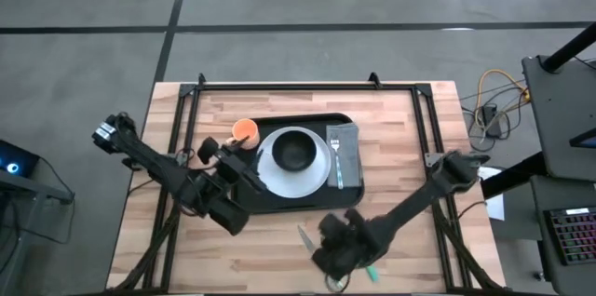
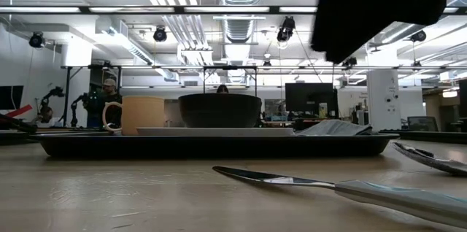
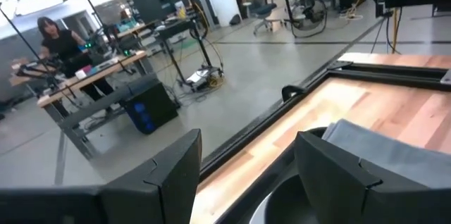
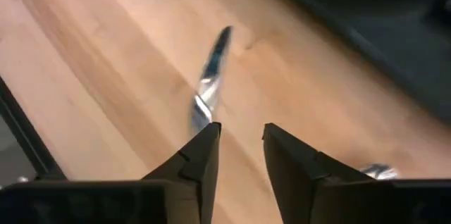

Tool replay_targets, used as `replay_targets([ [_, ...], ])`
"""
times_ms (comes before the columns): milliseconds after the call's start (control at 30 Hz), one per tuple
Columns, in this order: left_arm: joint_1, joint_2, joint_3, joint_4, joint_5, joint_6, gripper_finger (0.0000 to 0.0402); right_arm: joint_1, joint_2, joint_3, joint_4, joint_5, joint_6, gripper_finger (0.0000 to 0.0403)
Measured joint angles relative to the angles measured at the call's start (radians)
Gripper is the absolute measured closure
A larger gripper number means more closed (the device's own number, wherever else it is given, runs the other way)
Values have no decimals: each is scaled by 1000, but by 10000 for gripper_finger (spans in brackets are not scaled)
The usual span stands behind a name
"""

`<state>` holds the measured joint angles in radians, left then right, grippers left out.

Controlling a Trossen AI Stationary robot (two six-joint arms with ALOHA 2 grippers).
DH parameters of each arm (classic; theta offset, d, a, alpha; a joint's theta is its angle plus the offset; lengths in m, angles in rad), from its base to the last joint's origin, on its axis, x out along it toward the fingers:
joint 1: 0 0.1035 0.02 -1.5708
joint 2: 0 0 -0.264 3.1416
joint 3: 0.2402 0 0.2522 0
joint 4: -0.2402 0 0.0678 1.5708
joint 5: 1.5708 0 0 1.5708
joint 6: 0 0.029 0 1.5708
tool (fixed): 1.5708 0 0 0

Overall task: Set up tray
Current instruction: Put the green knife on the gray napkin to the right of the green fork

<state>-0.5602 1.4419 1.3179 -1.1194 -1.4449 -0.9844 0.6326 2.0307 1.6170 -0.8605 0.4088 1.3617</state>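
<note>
Two dark fingers [image 4: 204, 160] of the right gripper [image 4: 239, 157] stand slightly apart with bare wood between them, pinching nothing. Just past their tips lies one knife [image 4: 209, 86] flat on the table [image 4: 91, 76], its blade pointing away from the gripper. In the high view this gripper [image 1: 337, 240] hangs over the near part of the table, in front of the tray [image 1: 279, 203], with the knife [image 1: 306, 237] just beside it and a green-handled utensil [image 1: 370, 269] showing under the arm.

Left fingers [image 3: 331, 175] are about half open, holding nothing; between them show a plate's rim [image 3: 262, 206] and part of the dark bowl. From above, the left gripper [image 1: 237, 180] hovers over the tray's left end.

One black tray sits mid-table, long side running left to right. On it I count one white plate [image 1: 317, 173] at centre, one dark bowl [image 1: 295, 152] on the plate, one orange cup [image 1: 244, 130] at the far left corner, and one napkin [image 1: 343, 152] on the right with one fork [image 1: 336, 161] lying on it. The low view shows cup [image 2: 142, 115], bowl [image 2: 220, 110] and napkin [image 2: 334, 128] in a row above the tray rim [image 2: 211, 144].

One person [image 3: 60, 41] stands at a desk beyond the table.
</note>
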Motion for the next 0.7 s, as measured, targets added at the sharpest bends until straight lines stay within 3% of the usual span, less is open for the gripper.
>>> replay_targets([
  [367, -2, -175, -152, -6, 78, 6, 194, 49, 296, 444, -253, -34, 96, 296],
  [500, -2, -204, -186, -8, 85, 6, 194, 60, 371, 539, -350, -103, 121, 306],
  [700, -2, -228, -200, -10, 85, 19, 194, 75, 420, 597, -371, -119, 163, 316],
])
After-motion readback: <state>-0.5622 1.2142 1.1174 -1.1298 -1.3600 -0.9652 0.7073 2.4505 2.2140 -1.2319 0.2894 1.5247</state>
